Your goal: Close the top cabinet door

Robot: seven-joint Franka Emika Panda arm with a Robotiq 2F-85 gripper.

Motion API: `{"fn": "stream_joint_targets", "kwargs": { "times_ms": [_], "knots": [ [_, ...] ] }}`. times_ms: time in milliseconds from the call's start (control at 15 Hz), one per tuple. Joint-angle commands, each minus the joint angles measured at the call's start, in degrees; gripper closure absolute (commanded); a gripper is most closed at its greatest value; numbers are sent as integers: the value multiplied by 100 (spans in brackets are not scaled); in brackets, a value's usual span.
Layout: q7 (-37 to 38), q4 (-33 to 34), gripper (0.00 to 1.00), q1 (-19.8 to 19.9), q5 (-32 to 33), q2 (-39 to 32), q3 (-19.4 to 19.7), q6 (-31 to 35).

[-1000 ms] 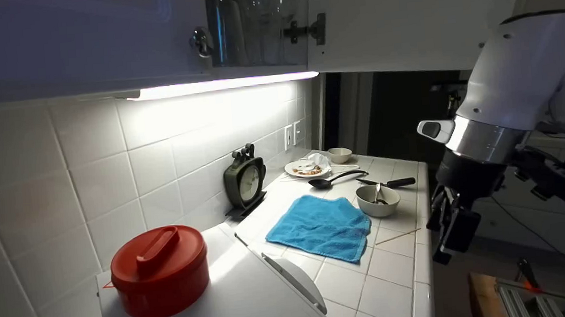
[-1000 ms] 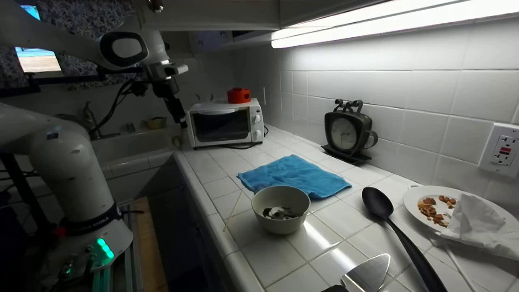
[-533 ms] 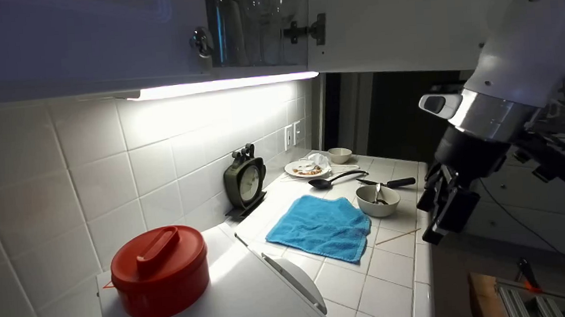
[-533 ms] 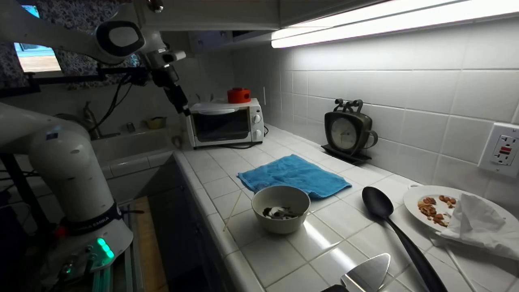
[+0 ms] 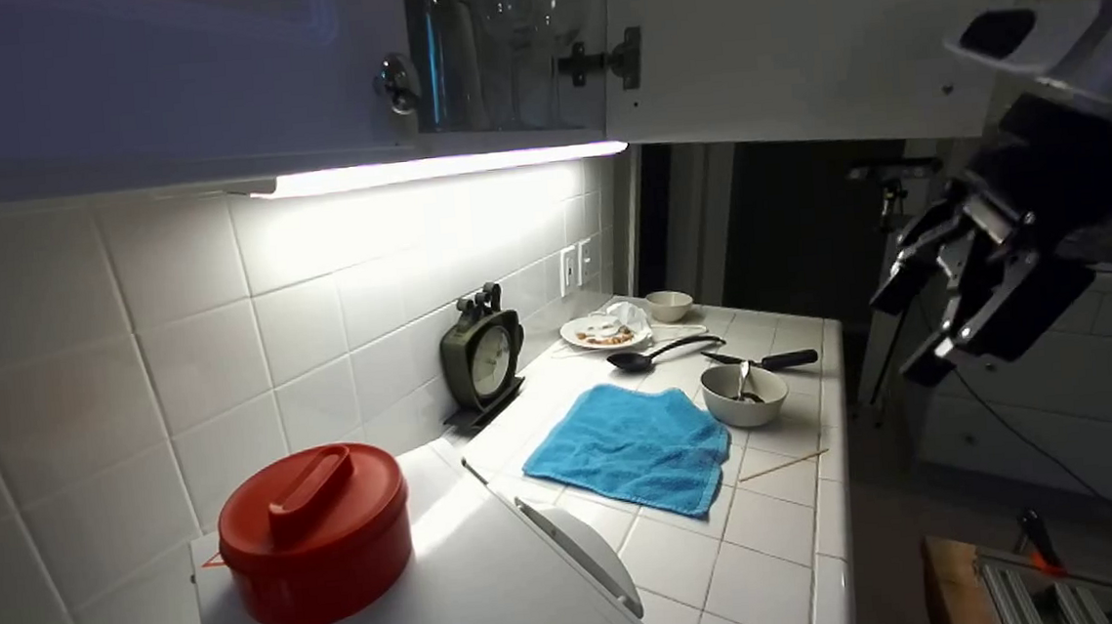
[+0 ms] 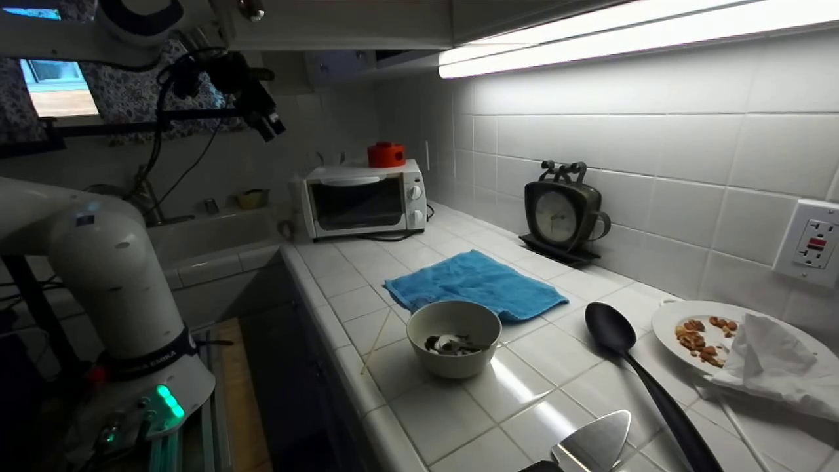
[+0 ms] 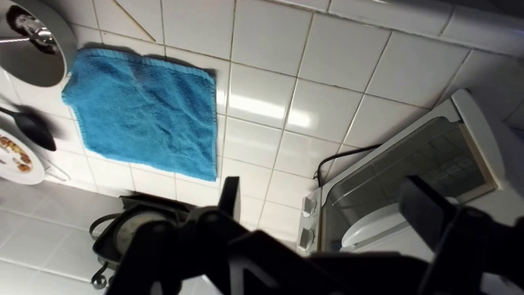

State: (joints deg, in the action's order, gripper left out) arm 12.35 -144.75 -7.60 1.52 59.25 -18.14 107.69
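The top cabinet door (image 5: 812, 49) stands open, its plain flat back showing in an exterior view with the dark hinge (image 5: 629, 57) at its left. Its front (image 6: 347, 26) also shows in an exterior view, with the knob (image 6: 250, 9) near the free edge; its top is out of view. My gripper (image 5: 913, 331) is open and empty, apart from the door, lower than its bottom edge and near its free edge. It shows too in an exterior view (image 6: 274, 128), on the door's back side. In the wrist view the fingers (image 7: 325, 200) are wide apart; the door is not seen there.
The neighbour door (image 5: 158, 75) is shut, with its own knob (image 5: 397, 83). A toaster oven (image 6: 367, 196) with a red pot (image 6: 387, 155) on top, a blue towel (image 5: 634, 448), a bowl (image 6: 454, 337), a clock (image 6: 562, 210), a black spoon (image 6: 613, 328) and a plate (image 6: 675, 314) are on the counter.
My gripper has risen and pulled back toward the robot's side, turning so its fingers spread in view. More of the door's lower free corner is uncovered. The door has not visibly moved.
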Motion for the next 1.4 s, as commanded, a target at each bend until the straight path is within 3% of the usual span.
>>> {"fn": "stream_joint_targets", "kwargs": {
  "times_ms": [0,533,1333],
  "knots": [
    [252,537,0,231,405,385,-149,-501],
    [952,1058,0,1184,590,397,140,-1266],
    [1537,1792,0,1770,1200,550,9,-1704]
  ]
}}
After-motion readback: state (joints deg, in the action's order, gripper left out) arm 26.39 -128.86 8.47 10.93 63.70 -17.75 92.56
